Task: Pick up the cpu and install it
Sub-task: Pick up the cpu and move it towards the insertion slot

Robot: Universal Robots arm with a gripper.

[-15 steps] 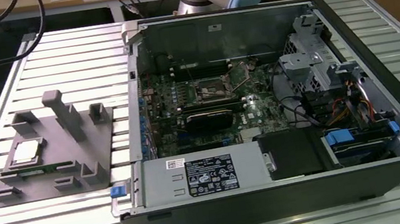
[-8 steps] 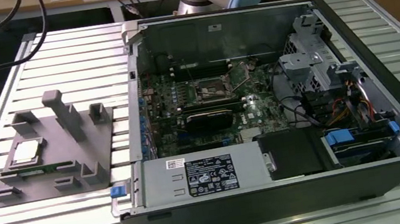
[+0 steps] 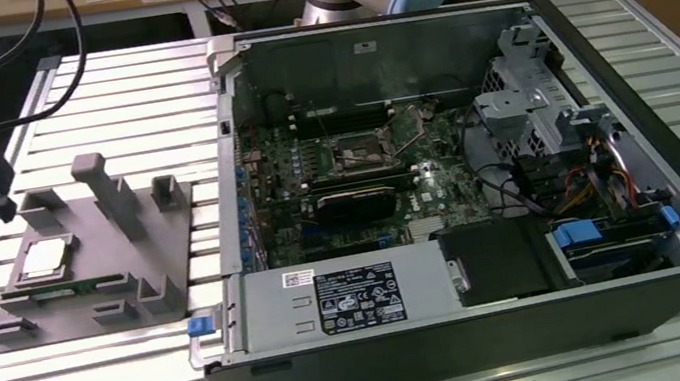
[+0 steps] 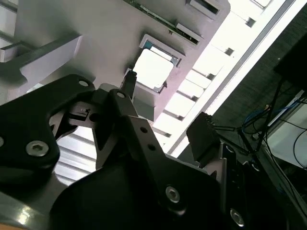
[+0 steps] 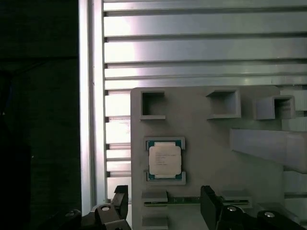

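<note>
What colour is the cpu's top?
The cpu has a silvery-white top with a green rim; best in the first wrist view.

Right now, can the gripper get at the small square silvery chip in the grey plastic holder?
Probably yes. The open gripper hangs near the grey holder, and the silvery square cpu lies bare in its recess, nothing over it.

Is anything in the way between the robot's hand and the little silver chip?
Nothing visible. The chip lies uncovered in its grey holder, and the open hand is above it with only air between.
</note>
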